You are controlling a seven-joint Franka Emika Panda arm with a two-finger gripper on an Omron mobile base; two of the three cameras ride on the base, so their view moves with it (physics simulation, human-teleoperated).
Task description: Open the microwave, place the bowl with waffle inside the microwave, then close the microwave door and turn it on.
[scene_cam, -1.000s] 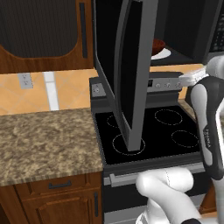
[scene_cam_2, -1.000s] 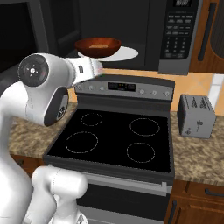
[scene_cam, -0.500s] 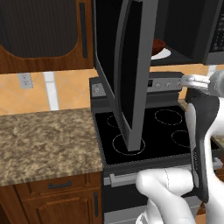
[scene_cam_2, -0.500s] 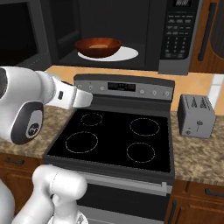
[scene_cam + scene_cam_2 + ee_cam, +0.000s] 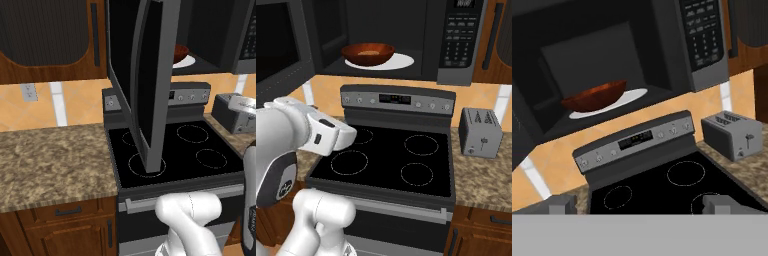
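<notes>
The microwave hangs above the stove with its cavity exposed. The reddish-brown bowl with waffle sits inside on the white turntable plate. The microwave door stands swung wide open to the left. My gripper is open with nothing between its fingertips. It hovers high in front of the stove, about level with the bowl and back from it. The button panel is on the microwave's right side.
A black glass-top stove with a grey control strip lies under the microwave. A small grey toaster stands on the counter to its right. Granite counter runs to the left, with wooden cabinets above.
My hand has drawn back and down from the microwave cavity to the air in front of the stove. The bowl stays on the turntable plate and the jaws remain open.
</notes>
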